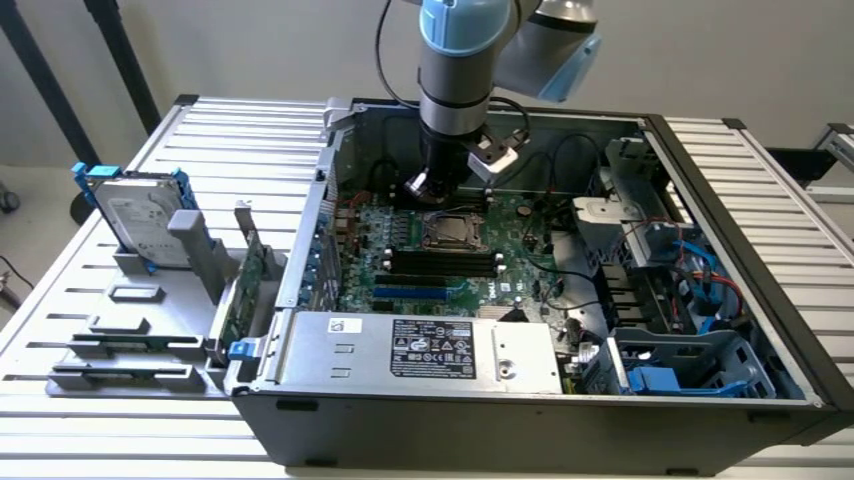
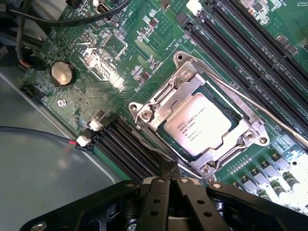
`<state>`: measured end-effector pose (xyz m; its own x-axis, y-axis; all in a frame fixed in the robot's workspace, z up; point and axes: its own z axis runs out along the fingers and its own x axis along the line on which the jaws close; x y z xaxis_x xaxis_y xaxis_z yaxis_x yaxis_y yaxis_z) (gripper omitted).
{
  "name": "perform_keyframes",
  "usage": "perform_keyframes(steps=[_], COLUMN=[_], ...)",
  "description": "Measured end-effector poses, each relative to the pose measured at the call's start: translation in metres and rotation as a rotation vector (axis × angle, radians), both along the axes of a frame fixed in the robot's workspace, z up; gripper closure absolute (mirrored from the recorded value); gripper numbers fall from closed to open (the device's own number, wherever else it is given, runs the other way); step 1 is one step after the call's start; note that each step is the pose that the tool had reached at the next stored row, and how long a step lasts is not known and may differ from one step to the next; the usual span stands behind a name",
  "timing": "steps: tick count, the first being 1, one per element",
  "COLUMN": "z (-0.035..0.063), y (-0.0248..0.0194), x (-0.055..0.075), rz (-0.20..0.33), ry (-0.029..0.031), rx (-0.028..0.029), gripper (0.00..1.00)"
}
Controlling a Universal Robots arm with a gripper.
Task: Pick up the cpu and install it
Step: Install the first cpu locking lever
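On the worktop point(image 1: 80, 300), at the exterior view's left, a hard drive point(image 1: 134, 215) is kept racked. Further right, inside the open case point(image 1: 534, 430), the cpu point(image 2: 202, 126) is seen lying flat in the motherboard socket point(image 2: 185, 79), with the hand point(image 2: 169, 169) held just beside it, fingers pressed together on nothing. The chip is judged light, stiff, slick-topped and fragile beneath, and best taken by opposite edges.
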<state>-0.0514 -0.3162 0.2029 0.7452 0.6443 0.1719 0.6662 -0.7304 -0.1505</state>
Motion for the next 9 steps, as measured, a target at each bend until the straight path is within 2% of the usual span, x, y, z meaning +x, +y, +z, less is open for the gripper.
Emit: perform_keyframes(steps=[9], z=[-0.0003], y=[0.0001], x=[0.0], rz=[0.003], ry=[0.0063], rx=[0.0001], gripper=[0.89])
